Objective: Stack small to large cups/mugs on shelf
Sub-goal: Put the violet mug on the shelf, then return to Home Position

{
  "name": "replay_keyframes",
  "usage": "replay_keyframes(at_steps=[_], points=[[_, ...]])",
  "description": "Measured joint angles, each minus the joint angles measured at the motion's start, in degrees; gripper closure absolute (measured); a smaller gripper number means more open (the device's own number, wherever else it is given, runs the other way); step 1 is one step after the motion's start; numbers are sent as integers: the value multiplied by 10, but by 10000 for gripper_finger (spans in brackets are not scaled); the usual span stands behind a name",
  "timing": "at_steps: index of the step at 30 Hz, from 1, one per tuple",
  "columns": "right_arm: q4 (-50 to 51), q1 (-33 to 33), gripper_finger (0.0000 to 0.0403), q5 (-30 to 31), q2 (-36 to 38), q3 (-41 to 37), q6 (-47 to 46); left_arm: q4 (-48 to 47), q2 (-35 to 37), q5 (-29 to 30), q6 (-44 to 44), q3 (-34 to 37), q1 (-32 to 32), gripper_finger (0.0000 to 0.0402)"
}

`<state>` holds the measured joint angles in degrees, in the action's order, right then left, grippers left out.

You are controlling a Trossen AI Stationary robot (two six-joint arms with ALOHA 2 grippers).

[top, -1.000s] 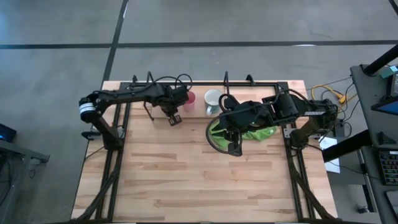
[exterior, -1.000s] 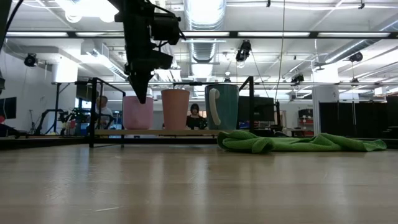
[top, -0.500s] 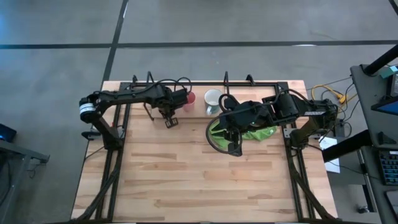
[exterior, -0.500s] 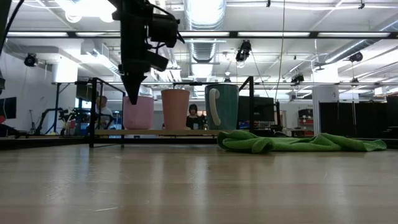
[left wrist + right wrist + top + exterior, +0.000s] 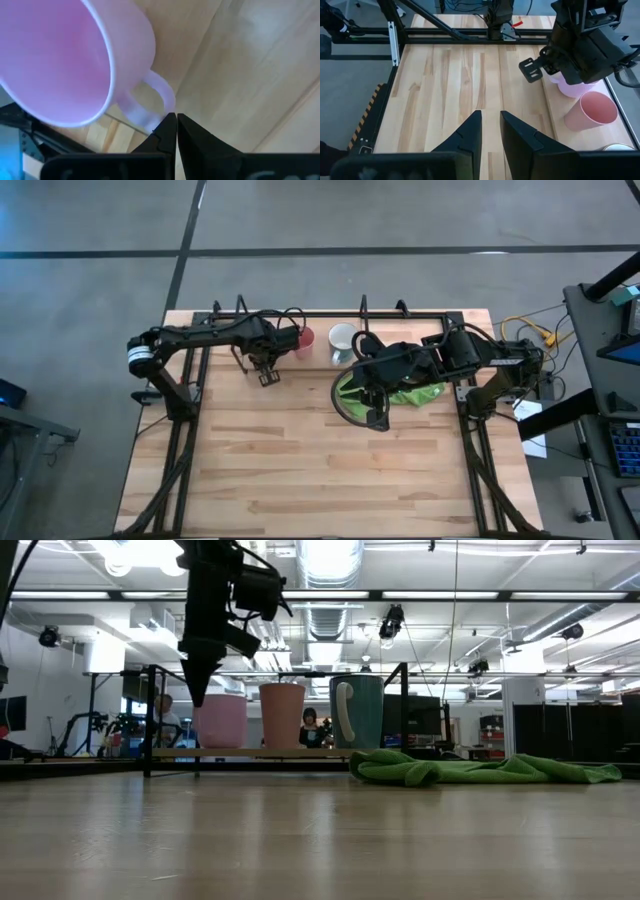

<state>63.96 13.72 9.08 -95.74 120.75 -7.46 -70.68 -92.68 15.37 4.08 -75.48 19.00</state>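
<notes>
Three cups stand in a row on the low wooden shelf (image 5: 250,753) at the table's far edge: a lilac mug with a handle (image 5: 222,720), a red-pink cup (image 5: 282,715) and a teal mug (image 5: 357,710). My left gripper (image 5: 197,695) is shut and empty. It points down just left of the lilac mug (image 5: 60,60), near its handle (image 5: 160,97). In the high view the left arm hides the lilac mug. My right gripper (image 5: 378,420) is open and empty, above the green cloth (image 5: 415,392).
The green cloth (image 5: 480,770) lies crumpled on the table right of the shelf, under my right arm. Black rods with upright loops (image 5: 400,312) frame the shelf. Bare wooden tabletop (image 5: 300,460) spreads toward the near edge.
My left gripper has moved toward the table's left edge, from in front of the lilac mug to just left of it, staying shut. The cups have stayed in place.
</notes>
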Motion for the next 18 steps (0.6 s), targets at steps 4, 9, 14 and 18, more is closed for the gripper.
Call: replay_keyframes(at_steps=[4, 9, 14, 18], points=[[0, 0, 339, 0, 0, 0, 0, -9, 2, 1, 0, 0, 0, 402], [0, 0, 339, 0, 0, 0, 0, -20, 10, 1, 1, -1, -3, 401], [0, 0, 339, 0, 0, 0, 0, -28, 40, -51, 1, -23, -20, 401], [2, 0, 339, 0, 6, 0, 4, -29, 86, -100, 22, -57, -49, 401]])
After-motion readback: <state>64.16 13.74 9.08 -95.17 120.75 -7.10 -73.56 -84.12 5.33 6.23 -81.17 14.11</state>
